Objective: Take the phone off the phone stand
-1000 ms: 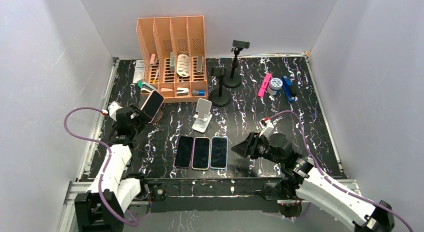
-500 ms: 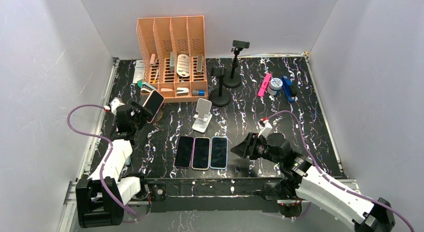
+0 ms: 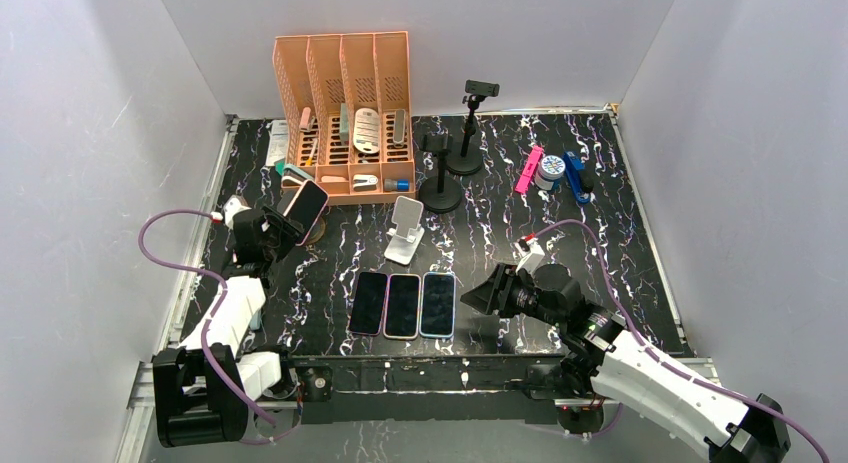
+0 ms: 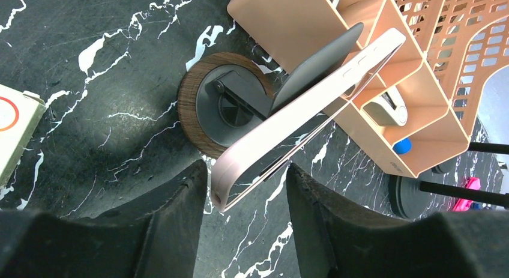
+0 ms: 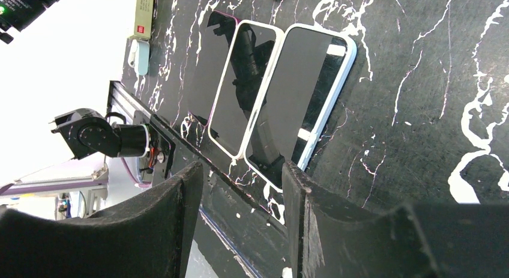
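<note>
A pink phone point(image 3: 306, 204) point(image 4: 300, 119) leans tilted on a stand with a round wooden base point(image 4: 195, 119) and a grey back plate, at the left of the table in front of the orange organizer. My left gripper point(image 3: 275, 226) point(image 4: 246, 221) is open. The phone's lower end sits between its two fingertips, close to the left finger, with a clear gap to the right one. My right gripper point(image 3: 482, 296) point(image 5: 240, 212) is open and empty, near the table's front edge beside three phones lying flat.
Three phones point(image 3: 402, 303) point(image 5: 264, 110) lie side by side at the front. A white folding stand point(image 3: 405, 230) sits mid-table. An orange organizer point(image 3: 343, 113) point(image 4: 384, 80) stands at the back left. Two black pole stands point(image 3: 452, 161), a pink item point(image 3: 527, 172) and a blue item point(image 3: 574, 175) stand at the back.
My left gripper has moved a little toward the pink phone, so its fingertips now flank the phone's lower end. The right arm has barely moved.
</note>
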`<state>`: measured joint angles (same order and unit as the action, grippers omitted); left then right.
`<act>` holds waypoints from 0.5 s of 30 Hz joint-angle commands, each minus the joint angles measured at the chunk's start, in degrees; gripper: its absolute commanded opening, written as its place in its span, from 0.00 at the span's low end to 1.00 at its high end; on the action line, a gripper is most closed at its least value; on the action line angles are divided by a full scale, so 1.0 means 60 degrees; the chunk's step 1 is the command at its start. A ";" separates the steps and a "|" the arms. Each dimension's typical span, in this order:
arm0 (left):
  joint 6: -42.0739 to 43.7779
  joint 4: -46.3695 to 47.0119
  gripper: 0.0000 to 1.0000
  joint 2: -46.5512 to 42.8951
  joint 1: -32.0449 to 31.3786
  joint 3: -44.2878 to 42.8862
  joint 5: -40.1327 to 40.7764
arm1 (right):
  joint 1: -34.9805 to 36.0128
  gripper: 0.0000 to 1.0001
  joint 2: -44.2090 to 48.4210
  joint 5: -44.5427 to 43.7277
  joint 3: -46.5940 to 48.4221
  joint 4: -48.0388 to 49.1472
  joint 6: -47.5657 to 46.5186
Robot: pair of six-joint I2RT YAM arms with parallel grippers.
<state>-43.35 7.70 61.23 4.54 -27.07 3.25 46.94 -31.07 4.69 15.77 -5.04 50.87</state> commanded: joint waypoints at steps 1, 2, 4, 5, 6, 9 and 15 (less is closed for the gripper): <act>-0.0002 0.0108 0.47 -0.0109 0.0065 0.0132 -0.0135 | 0.0027 0.59 0.0037 -0.0005 0.0507 0.0044 0.0087; 0.0003 0.0111 0.46 -0.0068 0.0064 0.0119 -0.0155 | 0.0025 0.59 0.0040 -0.0012 0.0508 0.0041 0.0079; 0.0022 0.0086 0.42 0.0008 0.0065 0.0090 -0.0189 | 0.0021 0.59 0.0047 -0.0020 0.0493 0.0025 0.0094; 0.0032 0.0079 0.40 0.0025 0.0068 0.0075 -0.0193 | 0.0028 0.59 0.0053 -0.0020 0.0499 0.0009 0.0091; 0.0024 0.0067 0.38 0.0020 0.0065 0.0073 -0.0204 | 0.0025 0.59 0.0084 -0.0020 0.0493 0.0005 0.0104; 0.0030 0.0038 0.33 -0.0058 0.0066 0.0115 -0.0222 | 0.0022 0.59 0.0126 -0.0033 0.0472 -0.0005 0.0120; 0.0037 -0.0157 0.27 -0.0299 0.0008 0.0197 -0.0286 | 0.0028 0.59 0.0141 -0.0048 0.0435 -0.0005 0.0128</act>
<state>-43.44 7.25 61.28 4.69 -26.65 1.52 46.94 -30.72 4.69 15.77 -5.96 51.07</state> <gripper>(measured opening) 0.294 0.588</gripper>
